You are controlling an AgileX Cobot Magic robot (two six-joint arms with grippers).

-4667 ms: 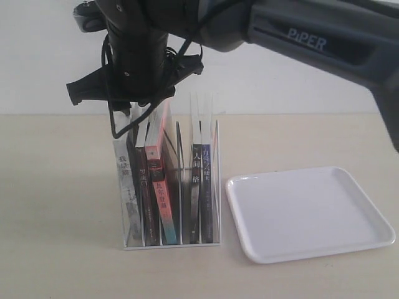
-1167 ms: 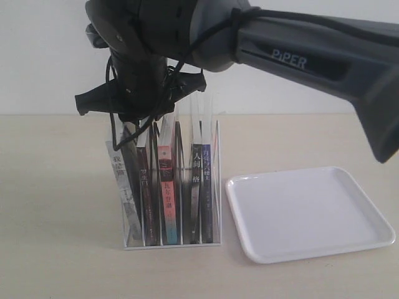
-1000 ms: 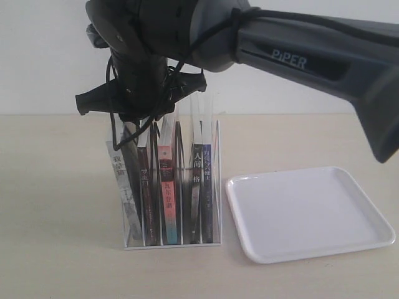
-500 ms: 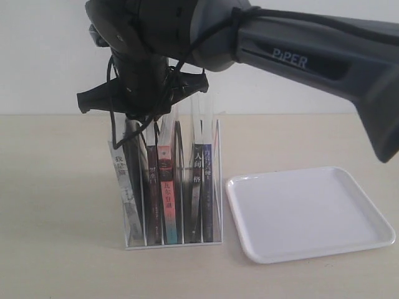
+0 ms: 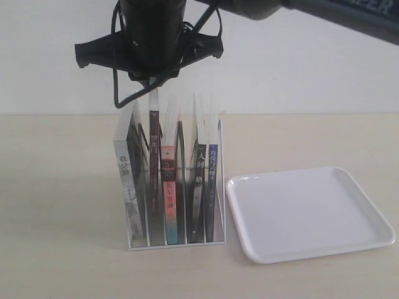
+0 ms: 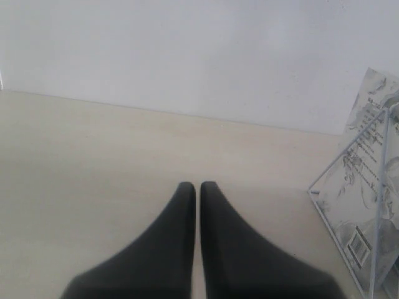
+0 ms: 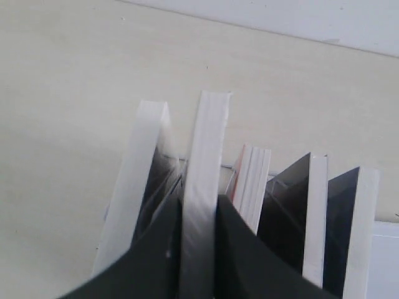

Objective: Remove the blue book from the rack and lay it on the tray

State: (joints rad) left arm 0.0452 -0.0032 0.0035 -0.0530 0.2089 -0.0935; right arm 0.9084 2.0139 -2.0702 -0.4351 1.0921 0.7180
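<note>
The white wire rack [image 5: 219, 187] holds several upright books. The blue book [image 5: 213, 163], with its blue spine, stands in the slot nearest the tray [image 5: 308, 212], untouched; it also shows in the right wrist view as the blue book [image 7: 360, 230]. My right gripper [image 5: 153, 88] hangs over the rack's left half, shut on a dark-spined book [image 5: 154, 143] that stands higher than its neighbours. In the wrist view the right gripper [image 7: 198, 208] pinches that book's white page edge [image 7: 204, 156]. My left gripper [image 6: 197, 185] is shut and holds nothing, low over bare table.
A grey-white book [image 5: 124, 180] leans in the rack's leftmost slot and also shows as the grey-white book [image 6: 368, 205]. A pink-to-teal spine [image 5: 169, 199] and a black spine [image 5: 197, 187] stand between the held book and the blue one. A white wall lies behind.
My right gripper closed on the dark-spined book and rose, drawing it partway up out of its slot. The leaning books now stand straighter.
</note>
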